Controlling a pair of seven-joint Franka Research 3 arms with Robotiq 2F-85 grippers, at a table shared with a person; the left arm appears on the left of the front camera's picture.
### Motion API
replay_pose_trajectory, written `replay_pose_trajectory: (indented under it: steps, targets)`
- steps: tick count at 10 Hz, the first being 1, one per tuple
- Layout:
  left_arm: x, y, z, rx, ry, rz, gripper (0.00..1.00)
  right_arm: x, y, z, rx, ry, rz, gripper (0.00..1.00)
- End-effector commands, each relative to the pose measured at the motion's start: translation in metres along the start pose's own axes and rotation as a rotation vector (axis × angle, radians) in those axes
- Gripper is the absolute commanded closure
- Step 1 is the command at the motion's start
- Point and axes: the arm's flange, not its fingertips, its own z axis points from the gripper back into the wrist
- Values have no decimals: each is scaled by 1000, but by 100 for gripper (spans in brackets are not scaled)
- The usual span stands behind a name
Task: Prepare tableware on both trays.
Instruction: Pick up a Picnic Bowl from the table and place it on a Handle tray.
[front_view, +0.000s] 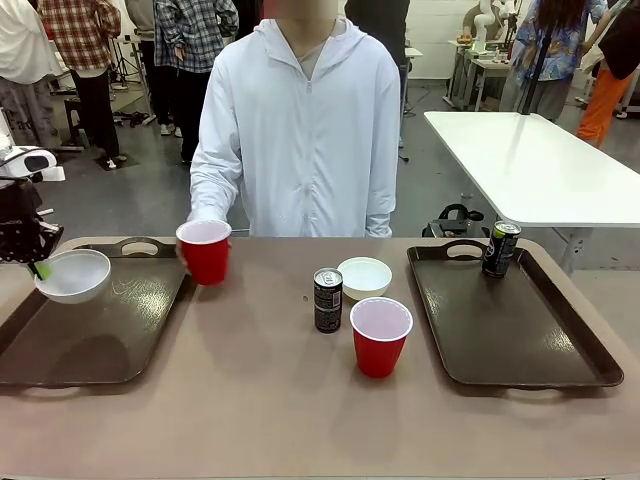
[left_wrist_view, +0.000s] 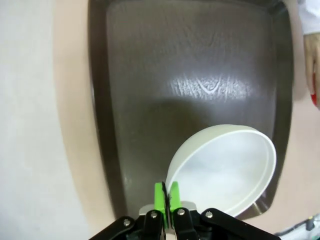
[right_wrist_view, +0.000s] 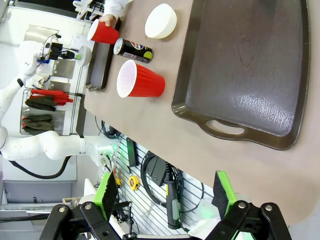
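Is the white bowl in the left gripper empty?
Empty. The left wrist view looks into the small round white bowl, clamped at its rim by the left gripper: only bare white inside.

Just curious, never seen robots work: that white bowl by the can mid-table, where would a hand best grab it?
Probably by its thin rim, from above, one finger inside, one outside: the bowl stands upright, mouth open. The rim's right side looks freest, since the can and red cup crowd its left and near sides.
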Motion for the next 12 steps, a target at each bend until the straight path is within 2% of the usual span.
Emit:
replay_pose_trajectory:
  steps: [1, 2, 3, 4, 5, 10, 12]
  targets:
    - [-22, -3, 6, 48, 15, 12, 100, 0, 0, 0, 2, 2, 1, 0]
    - [-46, -5, 9, 74, 43, -7, 100, 0, 0, 0, 2, 2, 1, 0]
    - [-96, -7, 18, 86, 88, -99, 100, 0, 0, 0, 2, 2, 1, 0]
    - [-126, -11, 26, 29, 129, -193, 100, 0, 0, 0, 2, 2, 1, 0]
    - [-136, -14, 34, 37, 114, -223, 100, 0, 0, 0, 2, 2, 1, 0]
    - [-139, -15, 32, 1, 109, -235, 100, 0, 0, 0, 2, 2, 1, 0]
    - [-127, -18, 32, -24, 81, -222, 100, 0, 0, 0, 2, 2, 1, 0]
